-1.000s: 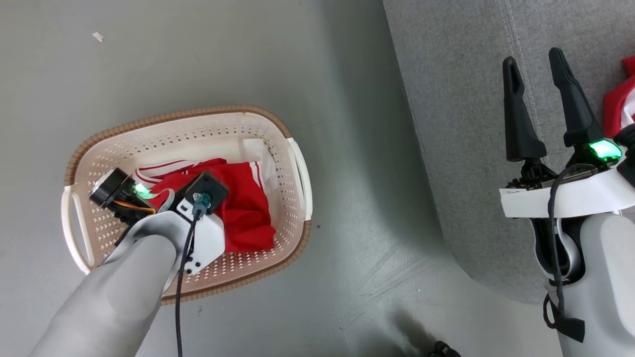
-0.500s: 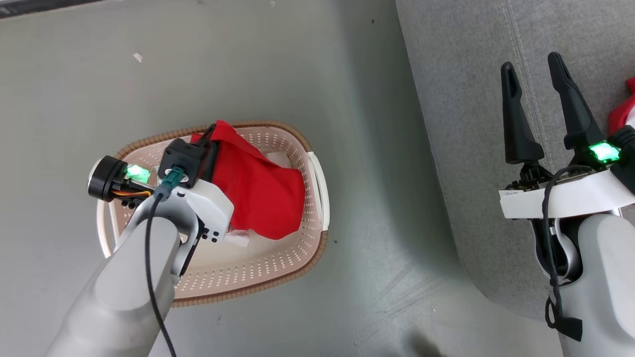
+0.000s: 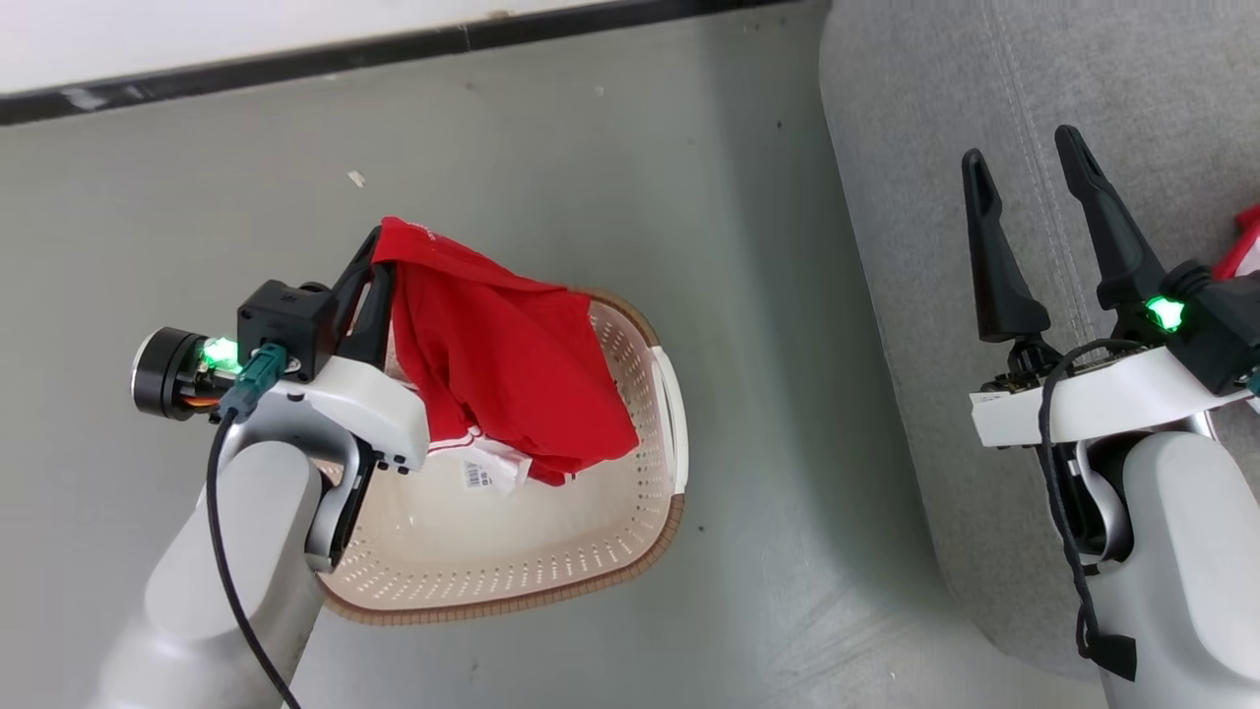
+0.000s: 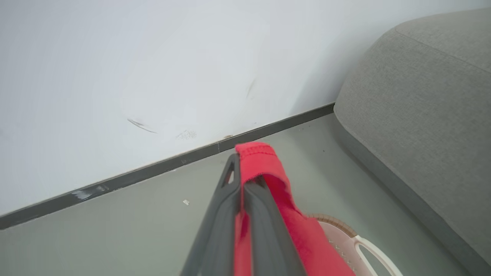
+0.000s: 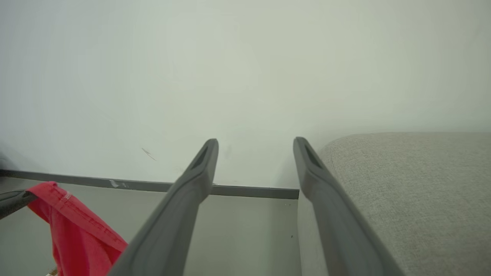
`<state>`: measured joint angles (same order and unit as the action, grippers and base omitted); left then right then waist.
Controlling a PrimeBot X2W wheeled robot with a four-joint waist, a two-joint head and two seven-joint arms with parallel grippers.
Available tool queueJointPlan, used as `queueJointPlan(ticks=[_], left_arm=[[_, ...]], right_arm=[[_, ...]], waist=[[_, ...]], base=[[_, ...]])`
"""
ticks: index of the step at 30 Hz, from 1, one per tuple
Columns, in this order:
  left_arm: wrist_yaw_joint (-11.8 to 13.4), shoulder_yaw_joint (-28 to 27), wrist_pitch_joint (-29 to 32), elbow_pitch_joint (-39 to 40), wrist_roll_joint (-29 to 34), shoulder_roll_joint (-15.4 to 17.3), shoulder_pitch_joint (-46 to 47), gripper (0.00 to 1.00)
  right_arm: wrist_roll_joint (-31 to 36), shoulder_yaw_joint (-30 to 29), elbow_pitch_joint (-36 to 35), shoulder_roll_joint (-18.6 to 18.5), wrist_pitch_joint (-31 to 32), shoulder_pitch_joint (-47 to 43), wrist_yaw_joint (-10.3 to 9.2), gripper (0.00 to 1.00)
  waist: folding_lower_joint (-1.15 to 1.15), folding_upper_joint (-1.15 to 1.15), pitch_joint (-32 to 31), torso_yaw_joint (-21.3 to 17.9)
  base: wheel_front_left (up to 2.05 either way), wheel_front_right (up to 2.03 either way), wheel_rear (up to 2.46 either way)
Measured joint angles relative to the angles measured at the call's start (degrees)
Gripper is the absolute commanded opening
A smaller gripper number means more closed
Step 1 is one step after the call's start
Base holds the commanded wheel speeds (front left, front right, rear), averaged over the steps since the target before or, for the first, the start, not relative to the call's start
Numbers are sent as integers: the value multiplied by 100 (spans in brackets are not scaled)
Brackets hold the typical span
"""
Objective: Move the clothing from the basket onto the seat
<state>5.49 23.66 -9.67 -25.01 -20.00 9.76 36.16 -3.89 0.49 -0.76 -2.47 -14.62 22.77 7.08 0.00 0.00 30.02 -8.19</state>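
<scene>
The clothing [image 3: 512, 374] here is a bright red sports piece, thin knit, w/ a stitched hem and a bit of white trim at its lower edge. A white barcode tag [image 3: 482, 475] dangles under it. We judge it light and fully soft. It'll drape, swing and stretch, isn't fragile, and is prob. a bit slick, so a shallow pinch could slip. The best hold is a doubled hem or seam, deep between the fingers, which is approx. what we see.

The left gripper [image 3: 377, 244] is pressed together on the top hem, w/ cloth folded over one fingertip in the left wrist view. The piece hangs in the air from that pinch, over the far end of the basket [image 3: 551, 566]. Its low end dips inside the rim; whether it touches the bottom we can't tell.

The basket stands on the grey floor [image 3: 591, 197], near the seat [image 3: 925, 295] but apart from it. The right gripper [image 3: 1021, 143] is spread, nothing in it, over the seat's edge. A 2nd bit of red cloth [image 3: 1246, 241] lies on the seat at the frame's edge. We reckon the carry needs height so the tail clears rim & seat edge.
</scene>
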Motion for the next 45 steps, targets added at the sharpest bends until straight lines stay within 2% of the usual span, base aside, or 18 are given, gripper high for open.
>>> queueJointPlan(ticks=[12,23,39,45], left_arm=[[-18,-147,-40,568,-256,124,-174,0],[-113,-119,242,861,-428,135,-433,0],[-120,13,716,1263,-563,167,-801,0],[-221,151,917,1446,-622,147,-817,0]], right_arm=[[48,142,270,-10,0,-152,0,100],[110,408,516,-45,0,-466,0,100],[151,557,847,-346,0,-1034,0,100],[149,695,942,-548,0,-1195,0,100]], waist=[[0,0,-742,313],[0,0,-1366,556],[0,0,-2265,885],[0,0,-2542,961]], base=[[0,0,0],[0,0,0],[0,0,0],[0,0,0]])
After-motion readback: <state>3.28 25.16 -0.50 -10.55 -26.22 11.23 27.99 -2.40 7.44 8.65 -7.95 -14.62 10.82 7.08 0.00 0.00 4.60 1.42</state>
